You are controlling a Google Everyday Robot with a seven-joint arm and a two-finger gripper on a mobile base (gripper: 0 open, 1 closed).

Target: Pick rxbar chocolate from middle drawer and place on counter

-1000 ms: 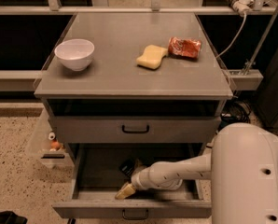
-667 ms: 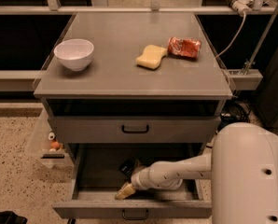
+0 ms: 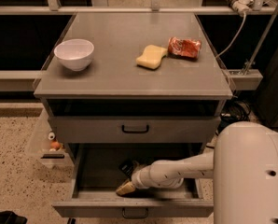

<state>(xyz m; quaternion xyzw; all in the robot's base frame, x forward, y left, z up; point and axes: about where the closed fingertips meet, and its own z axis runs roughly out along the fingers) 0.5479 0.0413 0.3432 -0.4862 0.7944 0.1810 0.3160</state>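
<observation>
The middle drawer (image 3: 83,174) is pulled open at the bottom of the cabinet, with its low front panel and small dark handle (image 3: 135,213) towards me. A small black bar, the rxbar chocolate (image 3: 126,166), lies on the drawer floor near the back. My arm reaches in from the right, and my gripper (image 3: 125,188) is low inside the drawer, just in front of and below the bar, near the front panel. I cannot tell whether it touches the bar. The counter (image 3: 115,69) is the broad grey top above.
On the counter stand a white bowl (image 3: 74,54) at the left, a yellow sponge (image 3: 151,57) and a red shiny packet (image 3: 184,47) at the right. A taller-fronted drawer (image 3: 176,129) with a black handle is closed above the open one. My white arm body (image 3: 251,176) fills the lower right.
</observation>
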